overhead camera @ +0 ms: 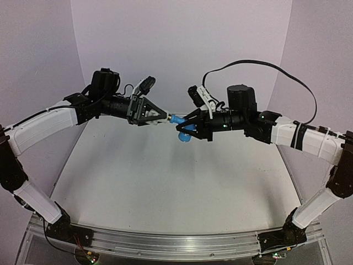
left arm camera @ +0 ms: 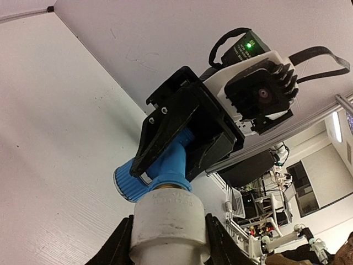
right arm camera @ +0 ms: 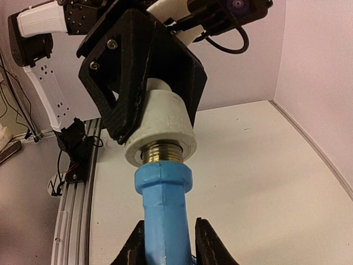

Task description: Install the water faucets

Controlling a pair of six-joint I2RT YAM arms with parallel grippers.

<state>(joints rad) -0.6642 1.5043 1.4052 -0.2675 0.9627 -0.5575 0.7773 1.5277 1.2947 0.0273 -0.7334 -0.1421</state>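
Blue plastic tap (right arm camera: 164, 210) is clamped in the right gripper (right arm camera: 168, 248), jaws closed tight on its body; white fitting (right arm camera: 161, 130) is pinched by the left gripper (left arm camera: 168, 248); both parts hang in the air above the table (overhead camera: 165, 187), toward 12 o'clock from its middle in the top view; left gripper reaches in from 9 o'clock, right gripper from 3 o'clock; brass thread (right arm camera: 162, 150) sits in the fitting's mouth, a few turns showing; ribbed knob (overhead camera: 185, 138) points to 6 o'clock.
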